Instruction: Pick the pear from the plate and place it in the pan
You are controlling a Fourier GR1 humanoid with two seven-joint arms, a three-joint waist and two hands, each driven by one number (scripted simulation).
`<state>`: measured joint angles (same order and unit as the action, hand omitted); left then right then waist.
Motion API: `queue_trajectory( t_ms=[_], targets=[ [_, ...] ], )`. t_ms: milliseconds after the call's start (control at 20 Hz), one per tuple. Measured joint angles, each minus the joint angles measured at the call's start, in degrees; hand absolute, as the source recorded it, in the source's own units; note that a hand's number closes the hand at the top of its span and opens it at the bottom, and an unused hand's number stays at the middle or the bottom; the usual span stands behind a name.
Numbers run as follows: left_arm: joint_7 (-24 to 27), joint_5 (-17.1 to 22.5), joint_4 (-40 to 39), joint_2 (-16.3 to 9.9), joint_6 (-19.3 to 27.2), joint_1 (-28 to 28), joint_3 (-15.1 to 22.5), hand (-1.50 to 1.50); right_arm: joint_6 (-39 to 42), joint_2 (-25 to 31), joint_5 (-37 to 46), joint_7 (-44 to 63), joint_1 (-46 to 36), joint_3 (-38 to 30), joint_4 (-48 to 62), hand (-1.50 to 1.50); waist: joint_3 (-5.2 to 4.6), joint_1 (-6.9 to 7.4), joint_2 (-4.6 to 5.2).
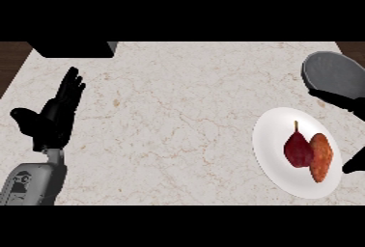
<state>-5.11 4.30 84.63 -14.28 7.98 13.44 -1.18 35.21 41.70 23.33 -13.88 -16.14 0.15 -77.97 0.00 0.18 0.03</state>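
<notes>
A dark red pear (297, 149) with a thin stem lies on a white plate (274, 144) at the right of the counter. An orange oblong food item (321, 157) lies against the pear's right side. The grey pan (335, 71) sits at the far right, beyond the plate. My left hand (51, 118) rests open at the far left, fingers up, well away from the plate. Only part of my right hand (354, 163) shows at the right edge, its fingers at the pan's near edge and its thumb just beside the plate's rim.
A black object (75, 48) stands at the counter's far left corner. Dark wood (10, 55) shows past the counter's left edge. The marble counter top (171, 120) stretches between my left hand and the plate.
</notes>
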Motion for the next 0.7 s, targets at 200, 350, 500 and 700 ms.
queue_trajectory(
  t_ms=[200,350,500,700],
  targets=[
    [-0.19,-0.82,0.52,0.68,-0.33,-0.50,-0.31,0.00,-0.94,-2.44,4.21,-0.10,0.32,1.13,-0.11,-1.50,0.00,-0.04,-0.02],
    [0.28,-0.90,-0.85,0.90,-0.99,0.07,-0.97,0.00,-0.69,-3.06,6.86,1.50,0.67,1.71,-1.71,-1.50,-0.01,-0.13,-0.03],
    [0.73,-1.21,-1.01,1.39,-1.28,-0.33,-0.91,0.00,-1.66,-3.36,10.69,2.40,0.58,3.16,-1.80,-1.50,-0.01,-0.09,-0.02],
    [0.90,-1.08,0.13,1.27,-2.21,-1.32,-1.70,0.00,-1.92,-5.16,15.08,3.98,-0.01,4.82,-1.28,-1.50,-0.01,-0.02,-0.03]
  ],
)
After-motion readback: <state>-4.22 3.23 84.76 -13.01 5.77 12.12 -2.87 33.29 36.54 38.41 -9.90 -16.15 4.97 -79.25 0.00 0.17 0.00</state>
